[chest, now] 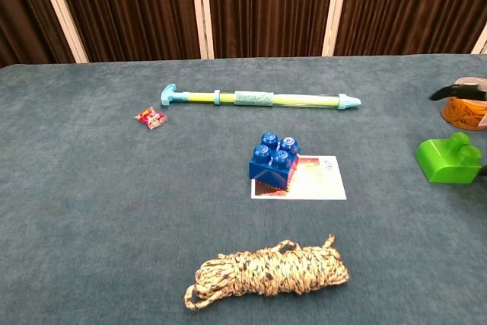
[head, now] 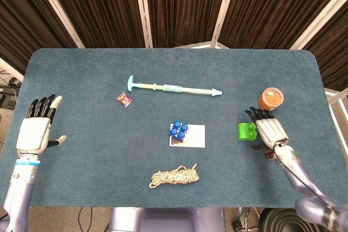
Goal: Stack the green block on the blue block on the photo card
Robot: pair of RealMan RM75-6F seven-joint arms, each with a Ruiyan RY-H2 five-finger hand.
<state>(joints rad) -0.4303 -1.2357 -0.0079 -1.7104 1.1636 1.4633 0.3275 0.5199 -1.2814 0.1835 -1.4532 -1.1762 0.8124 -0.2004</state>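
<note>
Head view: green block point(head: 247, 131) on the cloth right of centre, right hand point(head: 269, 131) just to the right of it, fingers pointing up the table, the block showing almost whole — probably touching, though a firm grasp cannot be told from here. Blue block point(head: 178, 131) standing on the left end of the photo card point(head: 193, 136) at mid-table, well apart from the green one, with bare cloth between them. Round orange tub point(head: 271, 99) just beyond the right hand. Dark red cluster point(head: 270, 152) just beside the right wrist, mostly hidden by it, too little showing to name. Long pale tube point(head: 174, 88) lying crosswise further back, small red wrapper point(head: 124, 99) near its left end. Coiled rope point(head: 174, 176) near the front edge, in front of the card. Left hand point(head: 37, 130) at the far left edge of the table point(head: 81, 74), released, fingers straight and apart, holding nothing, far from everything else.

Chest view: green block at the right edge, studs upward, a dark fingertip blurred above it and the rest of the right hand cut off by the frame — tub half hidden behind that finger. Left hand out of this view altogether.
</note>
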